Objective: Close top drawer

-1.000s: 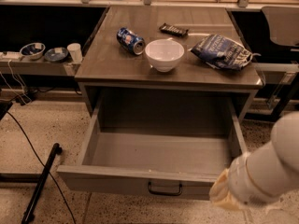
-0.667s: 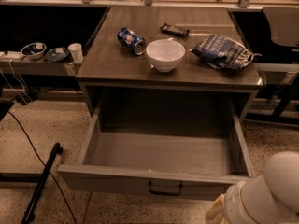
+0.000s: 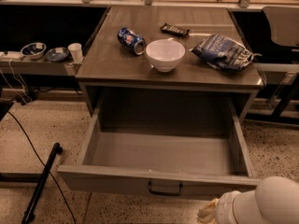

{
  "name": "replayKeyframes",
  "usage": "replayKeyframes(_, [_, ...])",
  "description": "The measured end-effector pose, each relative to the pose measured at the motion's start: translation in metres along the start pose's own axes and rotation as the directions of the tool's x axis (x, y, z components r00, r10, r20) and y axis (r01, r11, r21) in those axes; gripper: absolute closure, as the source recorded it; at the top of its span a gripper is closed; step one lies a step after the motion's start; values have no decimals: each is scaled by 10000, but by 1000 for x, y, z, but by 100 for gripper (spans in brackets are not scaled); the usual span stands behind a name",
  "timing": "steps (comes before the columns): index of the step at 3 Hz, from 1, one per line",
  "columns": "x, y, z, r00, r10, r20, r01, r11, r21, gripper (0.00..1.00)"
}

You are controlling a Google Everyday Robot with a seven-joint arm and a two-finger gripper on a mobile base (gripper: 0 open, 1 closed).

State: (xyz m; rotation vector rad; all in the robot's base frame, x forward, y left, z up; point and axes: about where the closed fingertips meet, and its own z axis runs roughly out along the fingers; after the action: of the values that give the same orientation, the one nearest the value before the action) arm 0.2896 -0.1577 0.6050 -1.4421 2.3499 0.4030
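Observation:
The top drawer [image 3: 163, 181] is pulled far out from under the wooden table top [image 3: 112, 64]. It is grey, wide and empty inside, with a small black handle [image 3: 165, 188] at the centre of its front panel. My arm's white body [image 3: 261, 204] fills the lower right corner, just below and in front of the drawer's right front corner. The gripper is at its tip [image 3: 208, 212], low beside the drawer front, right of the handle.
On the table stand a white bowl [image 3: 165, 54], a blue can on its side [image 3: 131, 40], a blue chip bag [image 3: 224, 52] and a dark snack bar [image 3: 174, 30]. A side shelf at left holds bowls [image 3: 33, 50] and a cup [image 3: 75, 52]. A black pole [image 3: 39, 183] lies on the floor.
My arm has sunk lower and farther toward the bottom right corner. The drawer stays open as before.

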Motion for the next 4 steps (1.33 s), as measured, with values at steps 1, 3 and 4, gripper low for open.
replayKeyframes(1, [-7,-26,25,9851,885,1473,-993,9928,677,100])
replayKeyframes(3, [8,-32,30,9762,994,1925,-1213,9870,1053,100])
replayKeyframes(4, [3,-45,31,9519,593,3005,-1079,9831,1478,100])
